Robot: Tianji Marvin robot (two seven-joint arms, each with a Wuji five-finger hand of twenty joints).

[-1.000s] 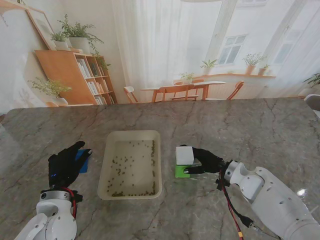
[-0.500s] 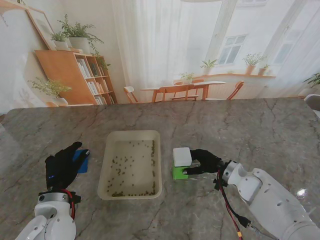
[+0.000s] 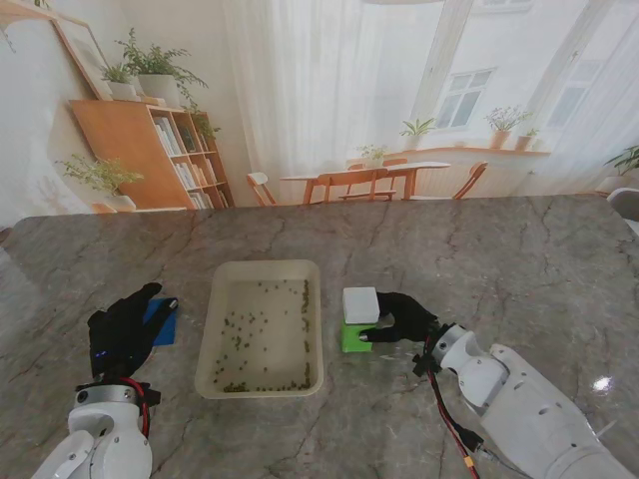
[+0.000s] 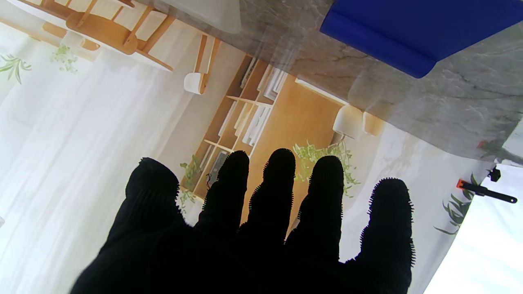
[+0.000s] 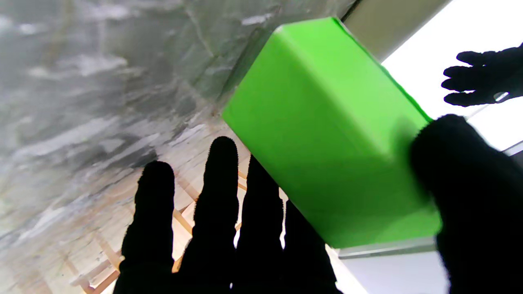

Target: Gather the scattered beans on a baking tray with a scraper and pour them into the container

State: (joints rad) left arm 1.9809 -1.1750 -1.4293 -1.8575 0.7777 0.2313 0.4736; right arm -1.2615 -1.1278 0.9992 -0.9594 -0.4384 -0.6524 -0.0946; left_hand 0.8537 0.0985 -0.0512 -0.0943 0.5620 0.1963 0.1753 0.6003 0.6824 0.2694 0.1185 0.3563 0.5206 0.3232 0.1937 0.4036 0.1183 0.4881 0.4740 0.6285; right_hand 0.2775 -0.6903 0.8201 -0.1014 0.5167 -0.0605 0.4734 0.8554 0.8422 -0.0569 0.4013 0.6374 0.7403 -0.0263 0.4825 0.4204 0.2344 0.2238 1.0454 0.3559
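- From the stand view, the baking tray lay near the middle of the grey marbled bench, its long axis running from near to far. The beans were scattered over its floor, with a thicker line along the near wall.
- Just right of the tray, the right hand grasped a green and white container; the white part faced up and the green part showed under it. Whether it touched the bench could not be told from here.
- Left of the tray, the left hand hovered with fingers spread and empty. A blue scraper lay flat on the bench at its right side, partly hidden by the fingers, close beside the tray's left wall.
- In the left wrist view, the left hand showed all five fingers straight and slightly apart, holding nothing. The blue scraper rested on the bench beyond the fingertips, clear of them.
- In the right wrist view, the right hand gripped the container: the thumb pressed one green side, while the other fingers stretched alongside the block. The block sat tilted in the frame, its white part at the end next to the palm.
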